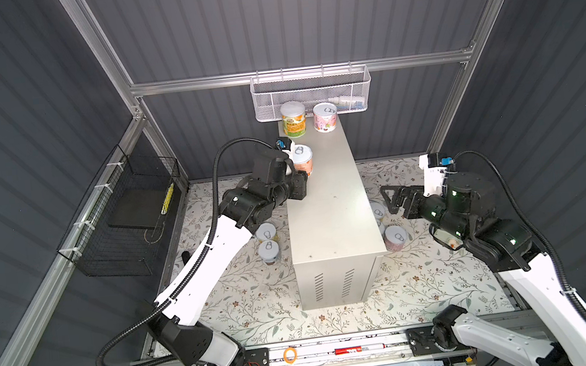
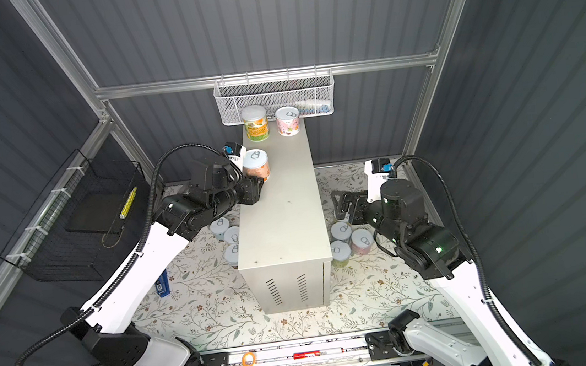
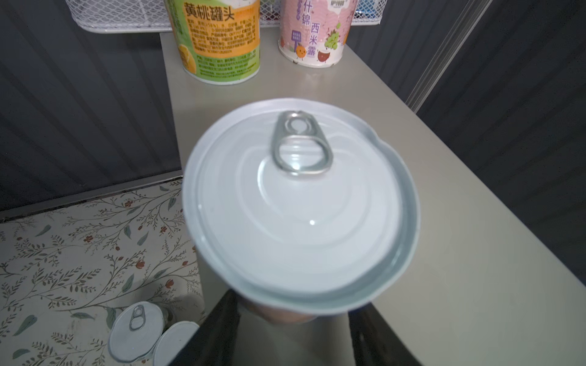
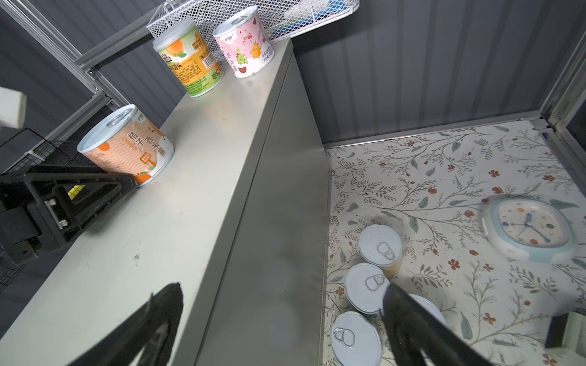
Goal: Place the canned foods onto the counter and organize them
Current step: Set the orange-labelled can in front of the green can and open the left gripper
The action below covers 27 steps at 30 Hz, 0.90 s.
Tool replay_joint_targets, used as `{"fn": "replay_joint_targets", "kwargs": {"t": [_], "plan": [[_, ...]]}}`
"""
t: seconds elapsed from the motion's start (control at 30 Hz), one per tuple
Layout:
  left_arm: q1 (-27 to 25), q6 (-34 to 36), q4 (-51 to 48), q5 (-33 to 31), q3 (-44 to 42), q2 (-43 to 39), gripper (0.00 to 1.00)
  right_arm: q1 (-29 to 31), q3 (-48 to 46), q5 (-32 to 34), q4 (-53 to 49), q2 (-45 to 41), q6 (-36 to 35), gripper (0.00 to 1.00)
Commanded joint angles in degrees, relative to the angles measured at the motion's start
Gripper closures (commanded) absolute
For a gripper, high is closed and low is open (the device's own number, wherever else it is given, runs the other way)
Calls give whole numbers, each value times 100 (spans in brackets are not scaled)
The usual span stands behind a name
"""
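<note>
My left gripper (image 1: 301,173) is shut on an orange-labelled can (image 1: 302,159), which stands at the left edge of the cream counter (image 1: 331,206). In the left wrist view its lid (image 3: 298,202) fills the picture and the black fingers (image 3: 215,332) flank the can's body. A green-and-orange can (image 1: 293,119) and a pink can (image 1: 325,116) stand at the counter's far end. More cans sit on the mat: three on the left (image 2: 232,235) and four on the right (image 4: 366,285). My right gripper (image 4: 282,317) hangs open and empty to the right of the counter, above the right-hand cans.
A white mesh basket (image 1: 311,93) hangs on the back wall just behind the counter's far end. A black wire basket (image 1: 128,216) is fixed to the left wall. A light-blue clock (image 4: 532,228) lies on the floral mat at the right, and a blue stapler (image 2: 162,286) at the left.
</note>
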Motion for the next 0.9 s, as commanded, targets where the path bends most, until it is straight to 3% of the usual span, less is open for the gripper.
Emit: {"fn": "replay_joint_targets", "kwargs": {"t": [0.0,0.4,0.87], "plan": [[-22,131,6,-229,324,232,43,-5,-55,80,109,55,-135,1],[84,490,-146,-589,1471,1195,43,-35,44,204,140,255,-274,1],[624,469,-56,-84,1849,1619,43,-106,141,242,126,363,-304,1]]}}
